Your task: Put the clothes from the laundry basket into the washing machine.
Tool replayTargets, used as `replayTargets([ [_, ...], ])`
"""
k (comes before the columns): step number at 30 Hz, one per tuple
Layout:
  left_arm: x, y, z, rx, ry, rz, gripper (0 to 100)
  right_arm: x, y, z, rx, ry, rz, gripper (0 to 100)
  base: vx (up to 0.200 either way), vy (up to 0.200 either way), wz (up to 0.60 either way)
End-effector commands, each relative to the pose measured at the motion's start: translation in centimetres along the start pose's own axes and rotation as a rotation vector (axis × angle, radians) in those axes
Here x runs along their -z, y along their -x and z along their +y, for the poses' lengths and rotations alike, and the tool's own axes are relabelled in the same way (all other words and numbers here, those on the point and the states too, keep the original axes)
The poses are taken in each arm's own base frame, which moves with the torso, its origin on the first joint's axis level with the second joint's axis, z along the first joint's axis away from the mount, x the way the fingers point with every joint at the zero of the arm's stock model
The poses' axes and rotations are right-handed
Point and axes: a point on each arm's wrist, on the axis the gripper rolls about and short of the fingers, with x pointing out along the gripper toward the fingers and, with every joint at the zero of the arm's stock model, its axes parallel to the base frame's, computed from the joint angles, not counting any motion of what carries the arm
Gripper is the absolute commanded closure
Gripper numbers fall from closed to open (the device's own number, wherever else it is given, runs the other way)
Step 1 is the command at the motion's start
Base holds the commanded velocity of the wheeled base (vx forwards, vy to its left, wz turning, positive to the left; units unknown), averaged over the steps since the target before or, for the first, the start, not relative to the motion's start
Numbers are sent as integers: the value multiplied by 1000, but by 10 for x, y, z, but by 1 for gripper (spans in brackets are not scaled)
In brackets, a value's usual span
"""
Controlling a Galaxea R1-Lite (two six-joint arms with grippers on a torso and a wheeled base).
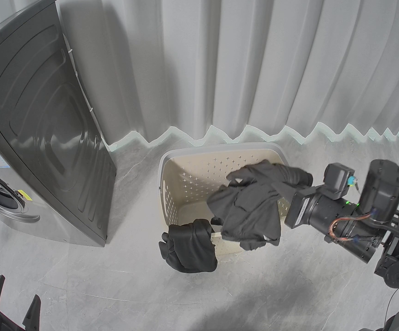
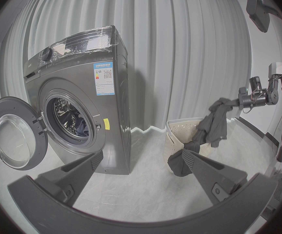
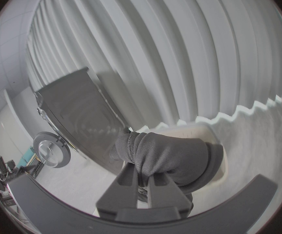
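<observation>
A dark grey, crumpled cloth garment [image 1: 250, 203] hangs in the air over the cream plastic laundry basket with perforated walls [image 1: 198, 171], its lower folds dropping across the basket's near right part. The right gripper [image 3: 143, 184] holds it at the upper end, the two fingers pressed together on a bunched fold of the cloth, with the arm reaching in level from the right. A second dark grey cloth garment [image 1: 190, 247] is draped over the basket's near rim and sags down the outside wall toward the floor; whether it joins the lifted piece cannot be told. The basket stands on the light grey marbled floor [image 1: 116, 276], close to the white pleated curtain [image 1: 254, 47] behind it. To the left of the basket, a little apart, stands the grey metal front-loading washing machine [image 2: 115, 114], its round glass-centred door [image 2: 17, 134] swung wide open and some dark cloth [image 2: 81, 127] lying in the drum. The left gripper [image 2: 141, 160] sits low at the near left, in front of the machine, its fingers spread apart and holding nothing.
</observation>
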Motion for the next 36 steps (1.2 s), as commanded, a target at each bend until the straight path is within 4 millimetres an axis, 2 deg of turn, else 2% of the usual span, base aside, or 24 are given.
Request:
replayTargets([
  [1,4,0,0,0,1,-2,0,-26,23,5,-65,50,-146,100,0,0,0],
  [5,4,0,0,0,1,-1,0,-38,29,6,-94,67,-212,100,0,0,0],
  [10,4,0,0,0,1,1,0,-45,31,7,-127,72,-263,100,-40,0,0],
  [18,4,0,0,2,2,1,0,-41,33,8,-154,84,-256,100,-200,0,0],
  [24,4,0,0,2,2,1,0,-39,34,9,-161,91,-252,100,0,0,0],
  [36,4,0,0,-8,19,-1,0,-39,35,8,-175,93,-259,100,0,200,0],
])
